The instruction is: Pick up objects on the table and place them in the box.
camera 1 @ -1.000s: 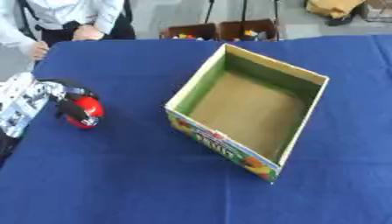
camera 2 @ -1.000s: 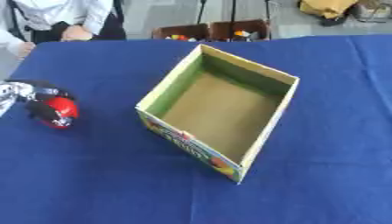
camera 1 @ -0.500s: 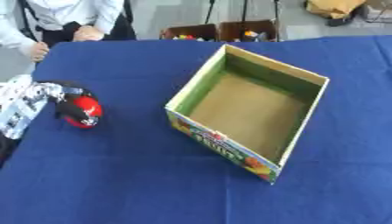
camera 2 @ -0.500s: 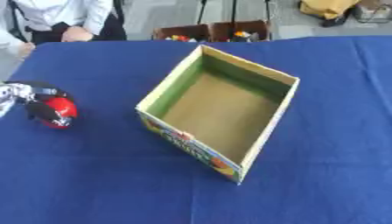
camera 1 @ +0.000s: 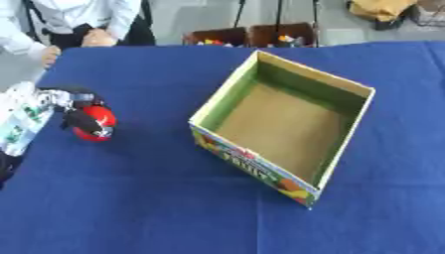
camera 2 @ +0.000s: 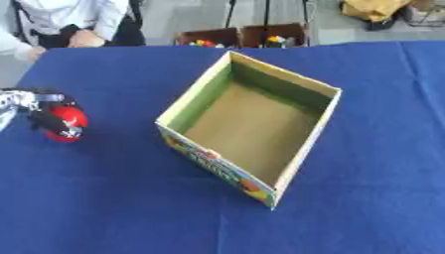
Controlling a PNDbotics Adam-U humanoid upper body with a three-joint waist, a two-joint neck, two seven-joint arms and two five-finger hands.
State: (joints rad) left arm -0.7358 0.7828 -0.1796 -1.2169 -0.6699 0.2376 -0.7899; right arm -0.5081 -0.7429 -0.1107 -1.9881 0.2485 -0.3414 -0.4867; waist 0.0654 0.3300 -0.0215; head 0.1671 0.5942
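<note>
- Red ball (camera 1: 94, 123) sits on the blue counter (camera 1: 139, 198) near its left edge, well apart from the box (camera 1: 287, 124)
- Left hand (camera 1: 69, 106) has dark fingers (camera 1: 80, 120) curled over it: the grasp step
- Next, by my reading: lift, carry right, release inside the empty box

Table: a blue cloth (camera 1: 174, 208) is covering it, filling most of the view.
Floor: pale grey floor (camera 1: 200, 15) is showing beyond the far edge.
Far edge: two dark crates (camera 2: 243, 35) are sitting there, holding colourful bits.
</note>
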